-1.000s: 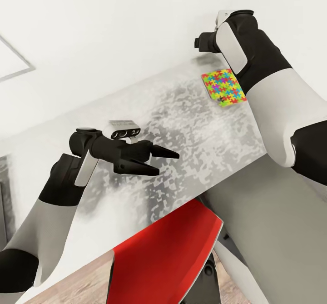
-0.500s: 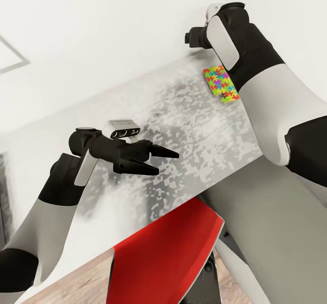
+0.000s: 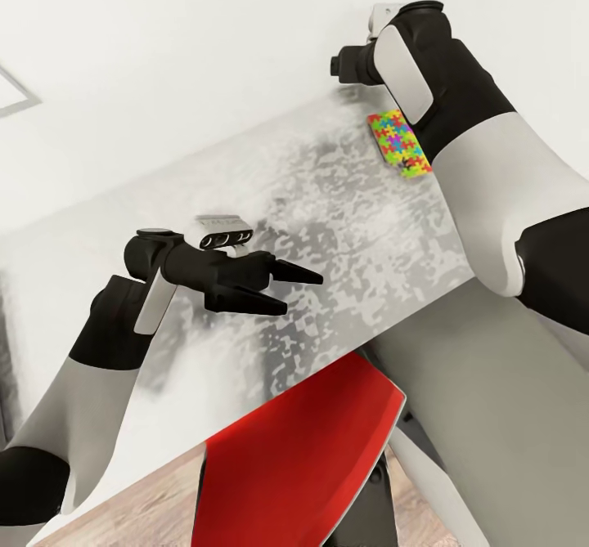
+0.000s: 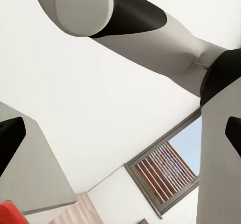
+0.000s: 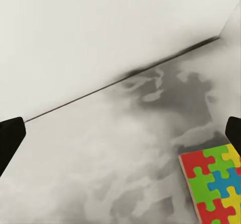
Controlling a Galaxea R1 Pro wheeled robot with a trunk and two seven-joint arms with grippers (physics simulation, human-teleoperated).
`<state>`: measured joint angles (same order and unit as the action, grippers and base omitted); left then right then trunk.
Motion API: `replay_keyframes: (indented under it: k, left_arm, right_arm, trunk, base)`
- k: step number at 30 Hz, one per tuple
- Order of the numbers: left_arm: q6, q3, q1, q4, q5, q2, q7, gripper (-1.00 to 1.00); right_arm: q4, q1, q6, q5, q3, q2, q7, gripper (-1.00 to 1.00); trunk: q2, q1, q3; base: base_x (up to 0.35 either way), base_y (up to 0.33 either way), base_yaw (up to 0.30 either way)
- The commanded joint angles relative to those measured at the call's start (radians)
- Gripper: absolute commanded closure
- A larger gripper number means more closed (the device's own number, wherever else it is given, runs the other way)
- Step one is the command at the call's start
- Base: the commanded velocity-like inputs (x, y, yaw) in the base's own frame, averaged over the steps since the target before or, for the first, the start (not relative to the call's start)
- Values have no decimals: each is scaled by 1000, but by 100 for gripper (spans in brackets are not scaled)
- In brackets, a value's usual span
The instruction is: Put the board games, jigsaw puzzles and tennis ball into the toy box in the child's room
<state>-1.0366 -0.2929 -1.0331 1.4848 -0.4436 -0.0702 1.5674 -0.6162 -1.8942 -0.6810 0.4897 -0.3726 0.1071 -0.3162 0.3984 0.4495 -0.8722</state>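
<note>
One jigsaw puzzle (image 3: 397, 141), a flat slab of bright interlocking pieces, lies on the pale table (image 3: 327, 204) near the wall. My right arm (image 3: 466, 130) reaches over it and hides its right part. In the right wrist view the puzzle's corner (image 5: 216, 184) shows just past my right gripper (image 5: 120, 136), whose fingertips stand wide apart with nothing between them. My left gripper (image 3: 290, 289) hovers open and empty above the table's middle, well to the left of the puzzle. The toy box, board games and tennis ball are out of view.
A red chair (image 3: 303, 449) stands tucked against the table's near edge, with wood-plank floor (image 3: 139, 514) beside it. A white wall (image 3: 204, 56) runs along the table's far side. In the left wrist view a window with slatted blinds (image 4: 165, 171) shows beyond my right arm.
The whole view has shifted slightly. My right arm has moved further over the puzzle and covers more of it. The left arm keeps its pose.
</note>
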Motion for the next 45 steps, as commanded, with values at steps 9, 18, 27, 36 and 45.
replay_keyframes:
  k: [9,18,27,36,45]
  left_arm:
    - [-11,-2,-1,0,-1,0,3,-100]
    - [-11,-2,-1,0,-1,0,3,-100]
    - [-11,-2,-3,0,0,-3,3,-100]
    - [-11,-2,-7,0,-1,-2,3,-100]
    - [-11,-1,-7,0,-3,-2,3,-100]
  right_arm:
    - [0,-16,-3,10,-5,-5,-2,-100]
    - [0,-38,-7,12,-7,-7,-1,-100]
    - [0,-47,-8,11,-7,-9,0,-100]
    - [1,-60,-8,12,-8,-10,0,-100]
    - [1,-61,-8,11,-9,-11,0,-100]
  trunk:
    - [2,1,-16]
    - [2,1,-31]
    - [2,1,-45]
    - [2,1,-60]
    - [2,1,-75]
  base:
    - [0,0,0]
    - [0,0,0]
    - [0,0,0]
    - [0,0,0]
    - [0,0,0]
